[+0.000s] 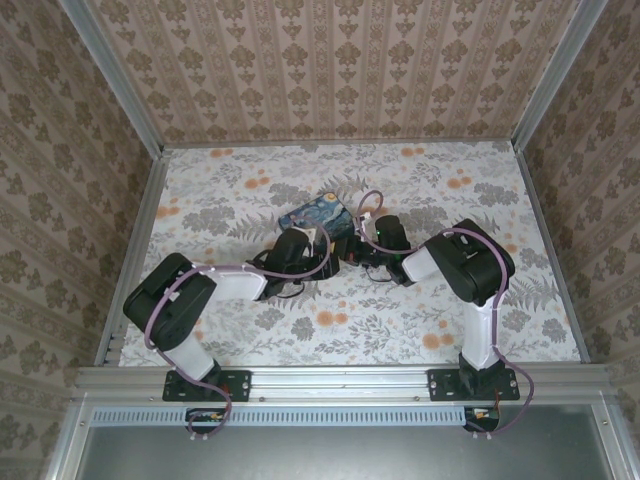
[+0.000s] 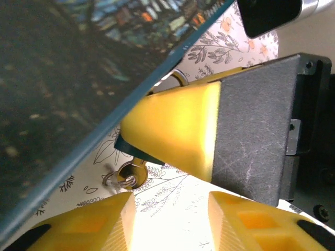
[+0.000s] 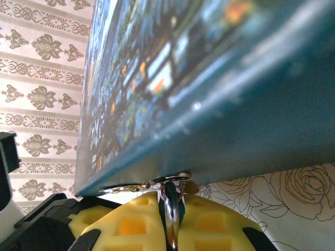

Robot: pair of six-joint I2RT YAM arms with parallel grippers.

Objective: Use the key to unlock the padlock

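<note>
Hands meet near the middle of the worktop (image 1: 500,200). The left hand (image 2: 170,203) has its fingers apart and grips nothing, with a small key ring (image 2: 128,175) just ahead of them. The right hand (image 3: 172,201) is closed on a thin metal loop (image 3: 172,215). The padlock (image 2: 121,145) is a small dark body, mostly hidden under the right hand's fingertip, against the painted box's edge. The painted box (image 1: 322,212) sits just beyond both hands.
</note>
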